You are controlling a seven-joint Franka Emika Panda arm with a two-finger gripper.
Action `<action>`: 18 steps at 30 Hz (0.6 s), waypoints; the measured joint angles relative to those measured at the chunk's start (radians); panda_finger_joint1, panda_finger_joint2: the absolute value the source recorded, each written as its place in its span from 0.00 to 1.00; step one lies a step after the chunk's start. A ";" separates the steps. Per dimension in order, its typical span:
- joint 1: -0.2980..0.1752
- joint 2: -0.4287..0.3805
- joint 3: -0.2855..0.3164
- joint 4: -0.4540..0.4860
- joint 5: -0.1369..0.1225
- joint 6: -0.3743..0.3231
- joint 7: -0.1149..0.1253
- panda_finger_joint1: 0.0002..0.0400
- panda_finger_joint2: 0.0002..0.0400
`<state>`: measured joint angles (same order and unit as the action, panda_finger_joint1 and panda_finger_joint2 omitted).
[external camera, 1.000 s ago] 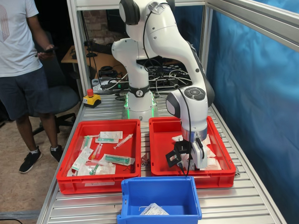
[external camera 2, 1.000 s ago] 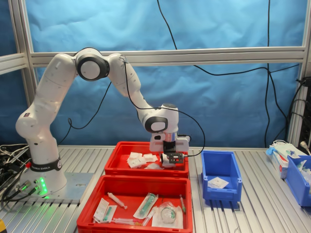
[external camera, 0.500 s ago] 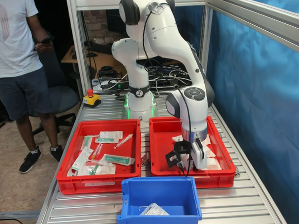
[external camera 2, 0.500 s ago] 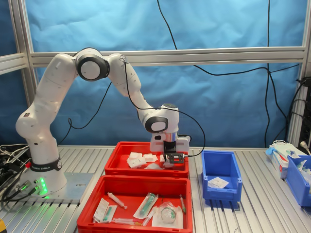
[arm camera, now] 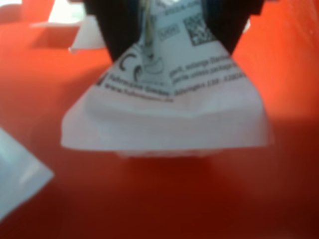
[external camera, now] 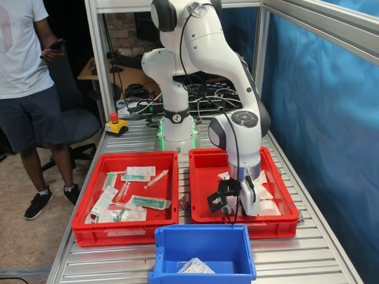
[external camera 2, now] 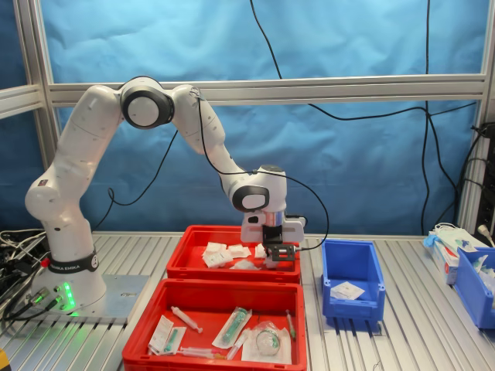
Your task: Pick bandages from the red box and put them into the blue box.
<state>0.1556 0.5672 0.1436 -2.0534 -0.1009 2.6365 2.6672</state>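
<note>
Plainly the claw (arm camera: 172, 25) is clamped on a bandage packet (arm camera: 174, 99) — in the wrist view the dark fingers (arm camera: 117, 25) pinch the top of the white printed wrapper, which fans out below them over the red floor. In the first exterior view the claw (external camera: 233, 200) sits low in the red box (external camera: 204, 179), right of centre in the frame; whether the packet has cleared the floor is hard to tell. More bandages (external camera 2: 220, 253) lie in that box near the middle of the second exterior view. The step in hand looks like the pick. The task calls for a lift over the red wall, then a carry to the blue box (external camera 2: 352, 267) — right of centre there, one packet inside (external camera 2: 346, 291).
</note>
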 joint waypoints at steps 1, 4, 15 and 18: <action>0.000 0.000 -0.003 0.000 0.000 0.000 0.000 0.18 0.18; 0.000 0.000 -0.014 0.002 0.000 -0.007 0.000 0.18 0.18; 0.000 -0.036 -0.048 0.003 0.000 -0.110 0.000 0.18 0.18; 0.000 -0.067 -0.058 0.003 0.000 -0.161 0.000 0.18 0.18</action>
<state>0.1558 0.5006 0.0858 -2.0502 -0.1009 2.4758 2.6672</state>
